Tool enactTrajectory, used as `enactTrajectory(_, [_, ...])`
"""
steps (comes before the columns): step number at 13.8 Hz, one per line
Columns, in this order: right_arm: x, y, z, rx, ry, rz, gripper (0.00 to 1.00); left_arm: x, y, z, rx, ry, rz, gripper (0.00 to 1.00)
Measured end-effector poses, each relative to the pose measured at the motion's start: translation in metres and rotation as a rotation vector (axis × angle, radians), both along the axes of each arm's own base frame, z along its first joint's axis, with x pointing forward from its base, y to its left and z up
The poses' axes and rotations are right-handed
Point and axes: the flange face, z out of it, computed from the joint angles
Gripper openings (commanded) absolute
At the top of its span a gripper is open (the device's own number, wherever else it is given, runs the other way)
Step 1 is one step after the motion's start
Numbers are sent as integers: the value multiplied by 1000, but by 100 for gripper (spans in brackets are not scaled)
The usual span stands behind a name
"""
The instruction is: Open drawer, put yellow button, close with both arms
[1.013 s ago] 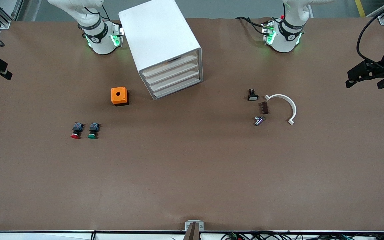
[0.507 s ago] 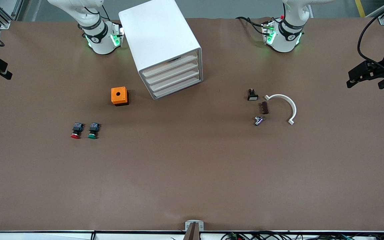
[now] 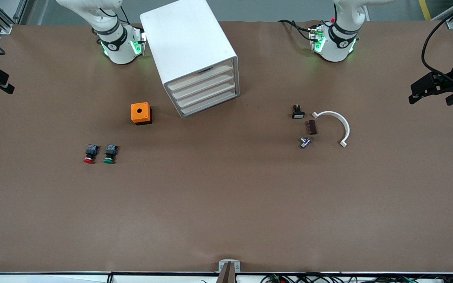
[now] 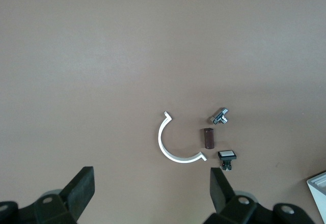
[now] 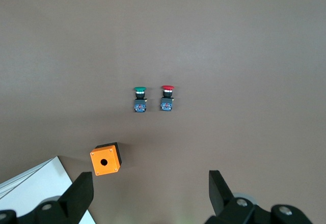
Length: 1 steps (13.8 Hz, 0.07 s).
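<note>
The white cabinet (image 3: 187, 43) stands between the two arm bases, its four drawers facing the front camera. The top drawer (image 3: 201, 78) is shut, like the three below it. No yellow button shows in any view. My left gripper (image 3: 413, 93) hangs open high over the left arm's end of the table; its wrist view shows the fingers (image 4: 81, 188) wide apart with nothing between them (image 4: 153, 183). My right gripper (image 3: 8, 87) hangs open high over the right arm's end, also with nothing in it (image 5: 151, 186).
An orange box (image 3: 141, 113) with a hole sits beside the cabinet. A red-capped button (image 3: 89, 154) and a green-capped button (image 3: 109, 154) lie nearer the camera. Toward the left arm's end lie a white arc (image 3: 338, 124), a brown block (image 3: 312, 127), a metal piece (image 3: 305, 142) and a small white-faced part (image 3: 297, 112).
Both grippers have stayed still in the air. Nothing on the table has moved.
</note>
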Motion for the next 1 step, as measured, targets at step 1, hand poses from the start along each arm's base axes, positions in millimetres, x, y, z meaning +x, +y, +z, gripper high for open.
enactTrajectory(1, [0,0,0,0,0,0,100,0,0,0,0,0,1,100])
